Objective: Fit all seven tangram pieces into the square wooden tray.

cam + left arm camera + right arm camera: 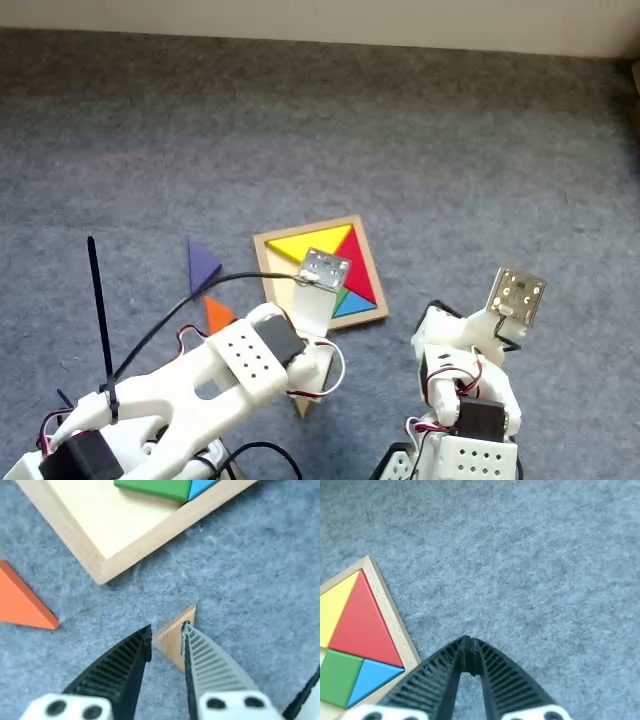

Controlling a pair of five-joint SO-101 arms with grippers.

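Left end effector [166, 629] spread narrowly, straddling small bare-wood triangle [173, 639] on grey table. One finger at each flank; firm pinch not evident.

Triangle lay flat, one tip toward tray [150, 540], near its corner, apart from it. Its long edge was partly hidden by grey finger [205, 655].

Tray's bare floor lay just past that corner, beside green and blue pieces.

Left arm was nearer, judged best for lift.

Right end effector [468, 652] pressed together, holding nothing, above table beside tray.

Orange triangle [22, 605] loose nearby.
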